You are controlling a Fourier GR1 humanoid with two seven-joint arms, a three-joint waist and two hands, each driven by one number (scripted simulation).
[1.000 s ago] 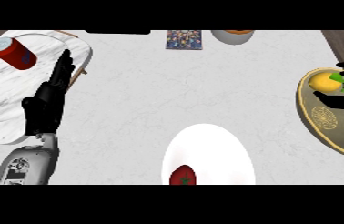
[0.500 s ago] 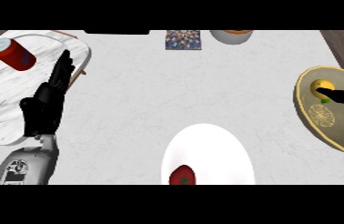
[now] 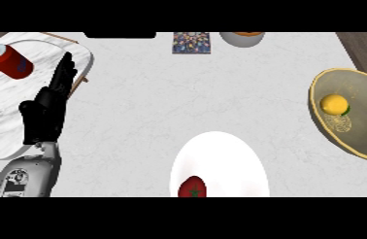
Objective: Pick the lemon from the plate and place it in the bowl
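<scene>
The yellow lemon (image 3: 334,104) lies inside the olive-gold bowl (image 3: 353,80) at the right edge, with no hand touching it. At the bottom centre the white plate (image 3: 222,155) holds a red fruit (image 3: 192,187) on its near rim. My left hand (image 3: 44,111) rests open at the left, fingers straight and pointing up, far from both. My right hand does not show.
A marble tray (image 3: 43,46) at the left carries a red cup (image 3: 14,63) beside my left hand. Along the far edge stand a patterned box (image 3: 191,42) and a grey bowl (image 3: 242,38) with something orange in it. Dark wood (image 3: 356,43) borders the counter at top right.
The dark fingers of my right hand by the lemon have left the view at the right. The lemon has moved down and left to the bowl's middle. My left hand is still.
</scene>
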